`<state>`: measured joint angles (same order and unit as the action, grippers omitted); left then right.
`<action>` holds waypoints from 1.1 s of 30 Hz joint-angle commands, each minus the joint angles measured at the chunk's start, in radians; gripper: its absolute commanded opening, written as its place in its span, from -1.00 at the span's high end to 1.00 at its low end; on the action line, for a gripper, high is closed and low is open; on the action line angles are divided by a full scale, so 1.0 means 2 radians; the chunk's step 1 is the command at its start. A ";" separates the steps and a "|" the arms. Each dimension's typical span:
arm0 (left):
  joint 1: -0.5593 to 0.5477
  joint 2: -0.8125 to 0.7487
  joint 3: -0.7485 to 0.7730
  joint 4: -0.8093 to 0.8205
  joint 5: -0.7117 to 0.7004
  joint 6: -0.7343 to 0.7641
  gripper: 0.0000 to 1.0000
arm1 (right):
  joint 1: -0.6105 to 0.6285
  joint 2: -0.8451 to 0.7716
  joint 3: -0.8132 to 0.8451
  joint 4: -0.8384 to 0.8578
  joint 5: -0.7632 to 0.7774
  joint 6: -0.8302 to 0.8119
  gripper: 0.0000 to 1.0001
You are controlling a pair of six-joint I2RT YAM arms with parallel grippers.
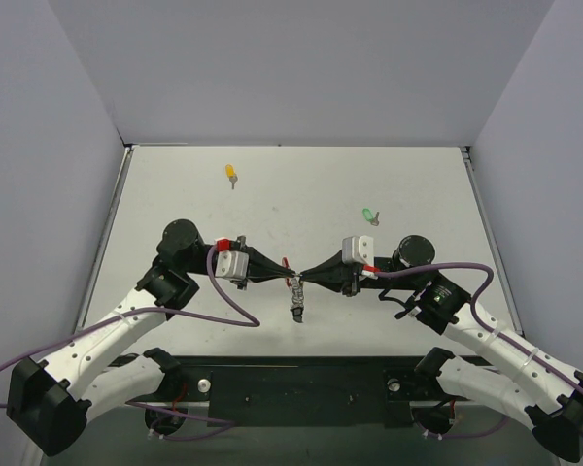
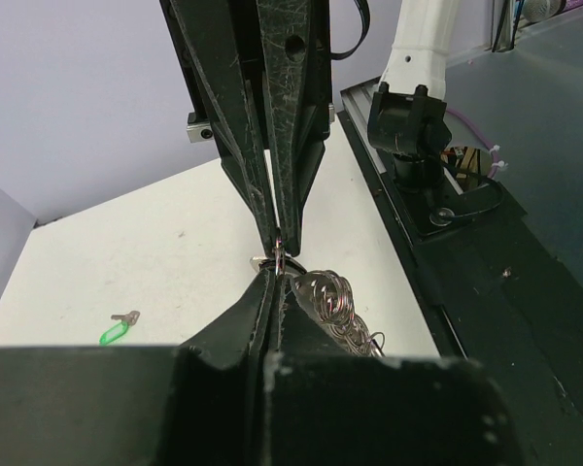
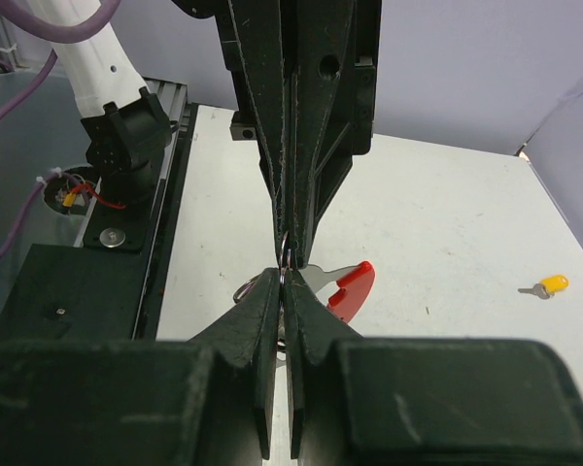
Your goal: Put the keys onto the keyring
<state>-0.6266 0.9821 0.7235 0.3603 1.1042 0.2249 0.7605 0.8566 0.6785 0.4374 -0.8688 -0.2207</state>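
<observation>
Holding the keyring, no loose key picked up yet

Left fingers and right fingers are both clenched tip to tip on the keyring over the counter. Green key and yellow key lie well away. Next, I'd guess one side lets go to fetch a key.

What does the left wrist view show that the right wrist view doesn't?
Only the left wrist view: the green key and a tangle of silvery loops beside the tips. Only the right wrist view: the yellow key and the red tag. Both: the left tool and right tool, shut tip to tip on the keyring.
</observation>
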 commanded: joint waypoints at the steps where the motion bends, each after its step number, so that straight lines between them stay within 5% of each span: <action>1: -0.004 0.004 0.026 -0.035 -0.001 0.029 1.00 | 0.004 -0.008 0.007 0.043 -0.005 -0.005 1.00; 33: -0.006 0.006 0.034 -0.040 0.008 0.044 1.00 | 0.006 0.010 0.017 0.002 -0.002 -0.005 1.00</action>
<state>-0.6334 0.9997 0.7525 0.2207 1.1000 0.3176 0.7639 0.8665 0.6785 0.4065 -0.8680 -0.2359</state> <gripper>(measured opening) 0.022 0.005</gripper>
